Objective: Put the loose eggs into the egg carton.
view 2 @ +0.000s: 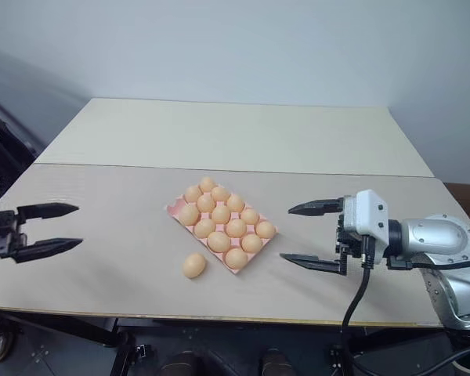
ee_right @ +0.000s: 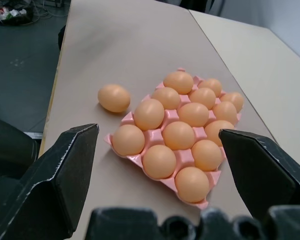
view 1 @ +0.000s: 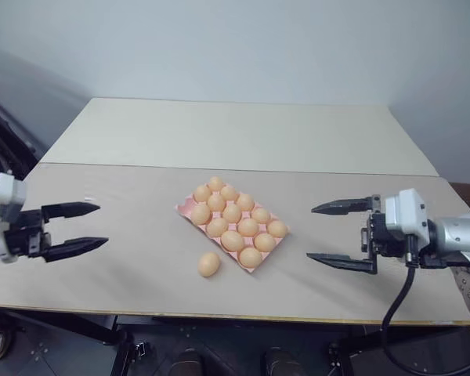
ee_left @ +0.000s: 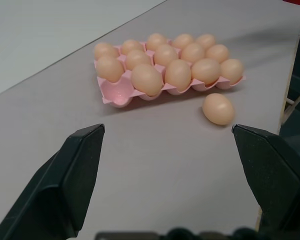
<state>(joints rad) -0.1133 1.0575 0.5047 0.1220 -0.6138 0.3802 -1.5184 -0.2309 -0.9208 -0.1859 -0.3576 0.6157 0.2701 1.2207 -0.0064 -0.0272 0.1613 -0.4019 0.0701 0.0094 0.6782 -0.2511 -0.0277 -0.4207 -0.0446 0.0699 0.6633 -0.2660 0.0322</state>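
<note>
the long pale table (view 1: 141, 235) runs across the room, a seam line crossing it behind the action. on the left side the left end effector (view 1: 84, 228) hangs over the table, its two black fingers spread wide and pointing in toward the middle with nothing between them. over on the right, the right end effector (view 1: 335, 233) faces it from the other side, fingers just as wide apart, also empty, well clear of the carton. between the two sits the pink egg carton (view 1: 186, 207), lying at a slant on the table, and it's nearly full: fourteen tan eggs in the cups, with one corner cup, the corner towards the left arm, bare pink (ee_left: 117, 91). and there's the last loose egg (view 1: 208, 264), lying on its side on the table just beside the carton's near edge, close to it but not touching, neither end effector anywhere near it.
</note>
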